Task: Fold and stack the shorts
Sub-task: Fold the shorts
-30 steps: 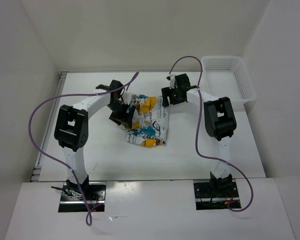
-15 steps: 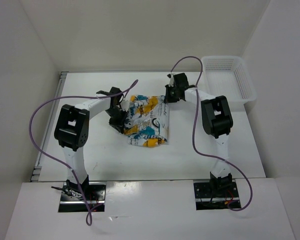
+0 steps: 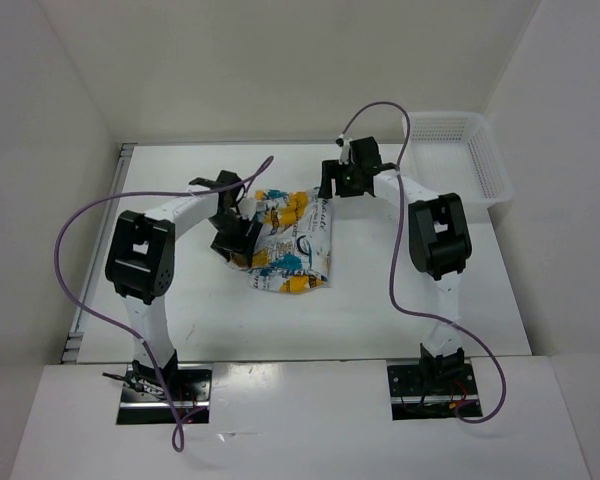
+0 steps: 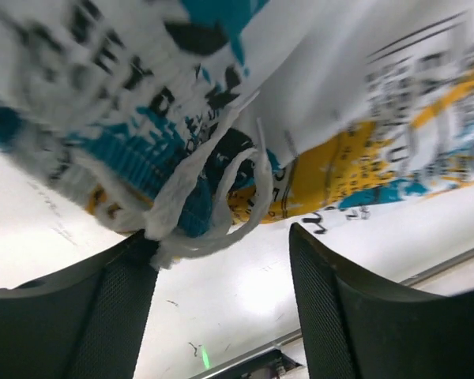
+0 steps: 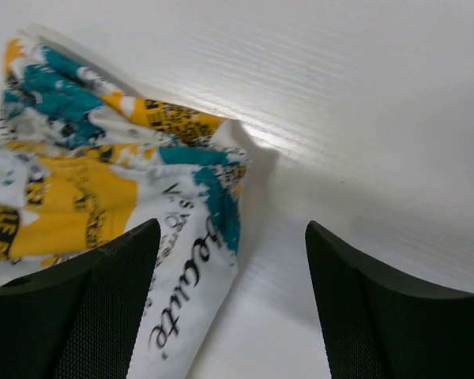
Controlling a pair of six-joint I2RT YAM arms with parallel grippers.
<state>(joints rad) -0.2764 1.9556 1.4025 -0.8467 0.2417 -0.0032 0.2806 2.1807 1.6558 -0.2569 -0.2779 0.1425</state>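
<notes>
White cloth, printed teal and yellow-orange: the shorts (image 3: 288, 240) lie crumpled mid-table (image 3: 400, 310) between the arms. The left gripper (image 4: 221, 235) stands wide at their left edge (drawstring brushing one finger) — the right gripper (image 5: 233, 229) gapes too, holding nothing, above their far right corner.

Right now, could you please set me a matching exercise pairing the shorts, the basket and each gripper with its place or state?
1. shorts
2. basket
3. left gripper
4. right gripper

A. at the far right corner of the table
B. open, at the left edge of the cloth
C. bunched in the middle, between the arms
D. open, at the far right corner of the cloth

Pairs: 1-C, 2-A, 3-B, 4-D
</notes>
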